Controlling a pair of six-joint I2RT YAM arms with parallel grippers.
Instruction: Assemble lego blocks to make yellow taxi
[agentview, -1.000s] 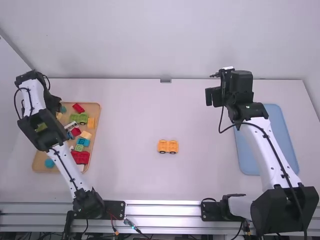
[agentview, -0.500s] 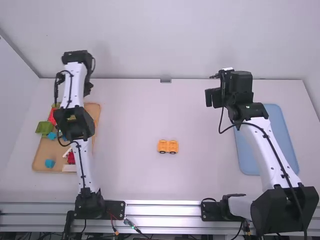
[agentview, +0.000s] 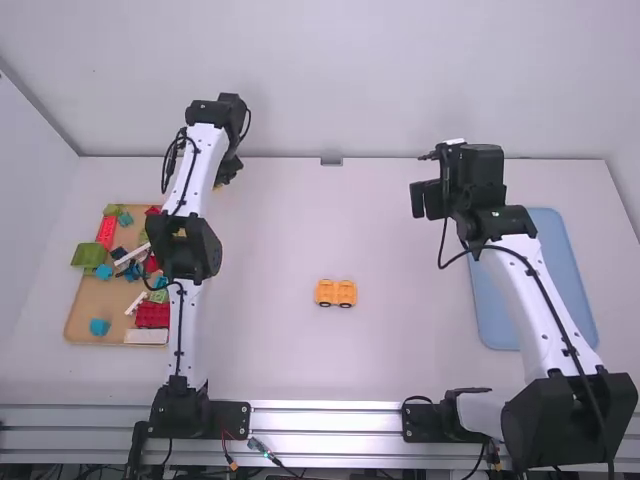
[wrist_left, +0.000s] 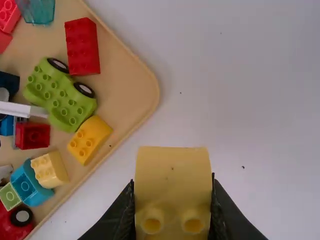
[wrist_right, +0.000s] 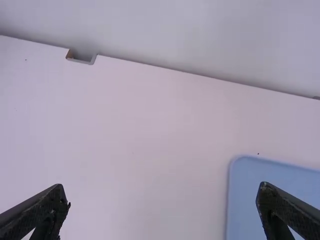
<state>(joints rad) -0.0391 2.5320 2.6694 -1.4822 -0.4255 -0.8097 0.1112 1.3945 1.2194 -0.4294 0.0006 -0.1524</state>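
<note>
Off goes my left gripper (wrist_left: 173, 181), swung rightward with a yellow block (wrist_left: 173, 165) pinched in its fingers, leaving the tan tray (agentview: 90, 306) to its left. That likely sets up adding to the wheeled yellow-orange car base (agentview: 335, 293), right of that pincer and nearer me; my right gripper (wrist_right: 162, 192), farther right, is spread wide.

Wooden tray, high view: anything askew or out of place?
Yes. A green piece juts past the left rim of the wooden tray, partly outside it. Can't tell whether it touches the table.
</note>
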